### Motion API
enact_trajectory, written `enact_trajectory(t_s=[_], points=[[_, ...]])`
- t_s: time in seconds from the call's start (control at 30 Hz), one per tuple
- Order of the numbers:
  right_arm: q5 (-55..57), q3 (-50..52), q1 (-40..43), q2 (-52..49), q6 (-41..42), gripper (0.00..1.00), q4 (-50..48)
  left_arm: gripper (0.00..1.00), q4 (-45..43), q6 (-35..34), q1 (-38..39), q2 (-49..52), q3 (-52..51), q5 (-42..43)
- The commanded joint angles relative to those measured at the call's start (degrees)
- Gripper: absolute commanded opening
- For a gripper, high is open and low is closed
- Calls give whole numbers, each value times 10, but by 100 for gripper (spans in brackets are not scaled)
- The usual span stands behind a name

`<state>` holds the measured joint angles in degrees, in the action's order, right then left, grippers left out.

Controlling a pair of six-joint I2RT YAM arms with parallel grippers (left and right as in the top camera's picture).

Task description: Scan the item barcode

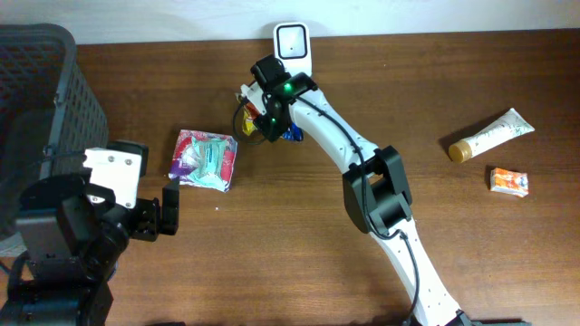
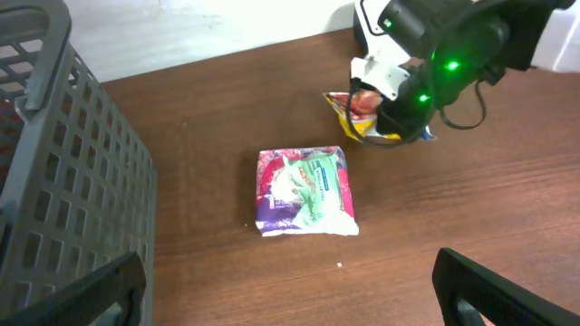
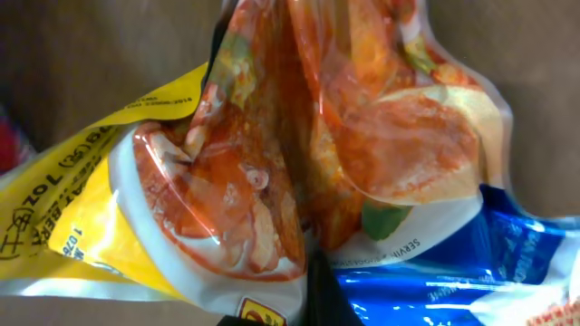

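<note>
We see the food packet (image 3: 299, 172) filling the right wrist view. It is a crinkled pouch printed with an orange-red dish, yellow down its left side and blue at its lower right. From overhead it lies near the middle of the desk's (image 1: 272, 263) far edge, just in front of the white scanner (image 1: 292, 42) that stands at that edge. The right gripper (image 1: 268, 125) is clenched on the packet from above, and the foil bunches where the fingers pinch it. Yellow shows on one side of the gripper and blue on the other. We cannot tell whether the packet is lifted or resting on the wood.

Just beside it, towards the left edge, a pink and green pouch (image 1: 204, 159) lies flat and apart from both grippers. The left gripper (image 1: 159, 215) hovers near the desk's left edge, short of that pouch, with its jaws spread wide and nothing between them. A grey mesh basket (image 1: 45, 81) fills the far left corner. Well apart, near the right edge, we see a white tube with a brown cap (image 1: 492, 136) and a small orange box (image 1: 509, 181) just in front of it.
</note>
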<state>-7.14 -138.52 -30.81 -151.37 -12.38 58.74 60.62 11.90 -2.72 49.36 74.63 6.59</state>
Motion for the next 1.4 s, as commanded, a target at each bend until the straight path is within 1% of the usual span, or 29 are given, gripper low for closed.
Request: enact_trajectory(t_s=[0.0,0.1,0.23,0.37,0.43,0.47,0.5,0.53,0.57,0.6,0.63,0.67,0.7,0.77,0.83,0.93,1.0,1.07,1.13,1.17,1.2,1.23,1.27,1.3,1.33,1.37], points=[[-14,-9,10,68,9,4,20,99,-1,-7,-2,-2,1,0],[61,-10,9,118,9,4,33,99,-1,-7,-2,-2,1,0],[109,-11,9,160,6,4,32,99,-1,-7,-2,-2,1,0],[102,-10,9,160,-5,4,65,99,-1,-7,-2,-2,1,0],[96,-10,10,160,-11,4,101,99,-1,-7,-2,-2,1,0],[78,-9,11,160,-21,6,119,99,0,-7,-2,-2,1,0],[23,-5,12,160,-52,52,154,99,-1,-7,-2,-2,1,0],[6,7,12,160,-69,63,166,99,-1,-7,-2,-2,1,0],[-1,30,9,160,-86,71,164,99,-1,-7,-2,-2,1,2],[-2,48,6,160,-98,76,160,99,-1,-7,-2,-2,1,6],[-2,77,2,160,-99,81,143,99,-1,-7,-2,-2,1,13],[-2,111,1,160,-104,93,111,99,-1,-7,-2,-2,1,13],[-2,133,0,160,-115,99,88,99,-1,-7,-2,-2,1,13],[3,176,0,160,-135,99,38,99,-1,-7,-2,-2,1,13],[18,209,1,159,-138,99,-19,99,-1,-7,-2,-2,1,13],[52,266,1,155,-144,99,-126,99,-1,-7,-2,-2,1,13],[77,286,1,143,-144,99,-151,99,-1,-7,-2,-2,1,13],[104,290,2,120,-144,98,-153,99,-1,-7,-2,-2,1,13],[104,290,4,101,-143,99,-153,99,-1,-7,-2,-2,1,13],[102,290,5,92,-141,93,-152,99,-1,-7,-2,-2,1,13],[102,290,5,78,-142,65,-151,99,-1,-7,-2,-2,1,13],[99,290,5,67,-142,41,-148,99,-1,-7,-2,-2,1,13],[89,290,5,61,-141,23,-144,99,-1,-7,-2,-2,1,13],[75,290,5,56,-141,8,-141,99,-1,-7,-2,-2,1,13],[57,290,5,54,-136,4,-140,99,-2,-7,-2,-2,1,13],[40,289,5,54,-125,4,-140,99,-2,-7,-2,-2,1,13]])
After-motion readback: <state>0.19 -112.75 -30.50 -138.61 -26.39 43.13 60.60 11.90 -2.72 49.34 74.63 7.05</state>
